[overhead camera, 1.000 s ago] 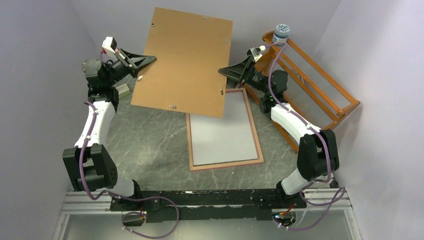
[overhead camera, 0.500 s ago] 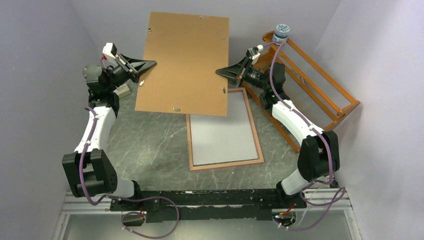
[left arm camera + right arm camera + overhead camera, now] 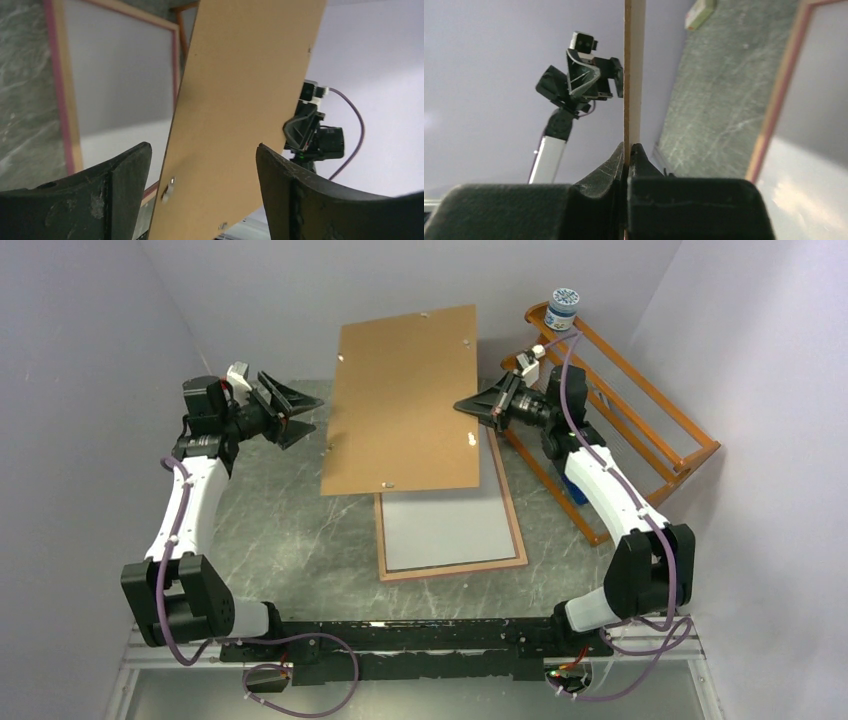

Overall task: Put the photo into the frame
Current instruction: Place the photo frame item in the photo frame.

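Observation:
The frame (image 3: pixel 455 567), pinkish light wood, lies flat on the marble table; its rim also shows in the wrist views (image 3: pixel 62 100) (image 3: pixel 781 90). A pale grey surface fills it, and I cannot tell whether that is the photo's back; no printed side shows. A brown backing board (image 3: pixel 405 405) hangs tilted above the frame's far end. My right gripper (image 3: pixel 470 407) (image 3: pixel 628 147) is shut on the board's right edge (image 3: pixel 634 75). My left gripper (image 3: pixel 312 416) (image 3: pixel 202 147) stands open just left of the board (image 3: pixel 240 90), not touching it.
An orange wooden rack (image 3: pixel 640 410) leans at the back right, behind my right arm, with a small blue-lidded jar (image 3: pixel 563 308) on its top. A small pale block (image 3: pixel 700 11) lies on the table at the far left. Walls stand close on both sides.
My left gripper has let go of the board's left edge, opened and sunk lower. My right gripper has shut on the right edge, and the board has shifted right.

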### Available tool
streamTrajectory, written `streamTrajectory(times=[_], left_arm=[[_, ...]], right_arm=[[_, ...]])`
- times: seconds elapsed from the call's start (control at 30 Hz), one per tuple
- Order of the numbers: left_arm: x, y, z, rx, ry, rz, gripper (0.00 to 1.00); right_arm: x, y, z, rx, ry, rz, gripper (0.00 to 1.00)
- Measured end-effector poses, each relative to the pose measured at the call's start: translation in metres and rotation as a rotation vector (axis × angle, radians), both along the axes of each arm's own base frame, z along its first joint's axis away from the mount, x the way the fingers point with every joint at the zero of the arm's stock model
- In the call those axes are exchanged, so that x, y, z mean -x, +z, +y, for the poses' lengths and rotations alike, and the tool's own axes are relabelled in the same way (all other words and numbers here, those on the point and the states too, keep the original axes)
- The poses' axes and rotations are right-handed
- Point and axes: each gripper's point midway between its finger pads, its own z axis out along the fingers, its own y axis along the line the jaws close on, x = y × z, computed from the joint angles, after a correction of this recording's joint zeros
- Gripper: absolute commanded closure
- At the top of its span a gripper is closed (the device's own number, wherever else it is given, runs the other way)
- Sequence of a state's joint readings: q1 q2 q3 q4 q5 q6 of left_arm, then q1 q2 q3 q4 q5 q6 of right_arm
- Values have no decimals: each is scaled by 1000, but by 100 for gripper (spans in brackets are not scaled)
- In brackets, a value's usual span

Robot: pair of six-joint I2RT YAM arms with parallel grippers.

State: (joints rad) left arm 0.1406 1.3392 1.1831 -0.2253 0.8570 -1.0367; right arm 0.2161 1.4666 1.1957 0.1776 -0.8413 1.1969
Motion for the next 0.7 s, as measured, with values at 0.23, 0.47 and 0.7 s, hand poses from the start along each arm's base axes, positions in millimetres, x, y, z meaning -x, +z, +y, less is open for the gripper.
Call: streamTrajectory(times=[0.23, 0.47, 0.7], left_arm=[[0, -74, 3, -79, -18, 149, 25], [4, -166, -29, -154, -122, 352, 28], [12, -213, -65, -221, -209, 434, 30]], right_arm=[[15, -58, -27, 232, 10, 57, 100], [39, -104, -40, 363, 82, 123, 100], [38, -130, -57, 451, 70, 148, 100]])
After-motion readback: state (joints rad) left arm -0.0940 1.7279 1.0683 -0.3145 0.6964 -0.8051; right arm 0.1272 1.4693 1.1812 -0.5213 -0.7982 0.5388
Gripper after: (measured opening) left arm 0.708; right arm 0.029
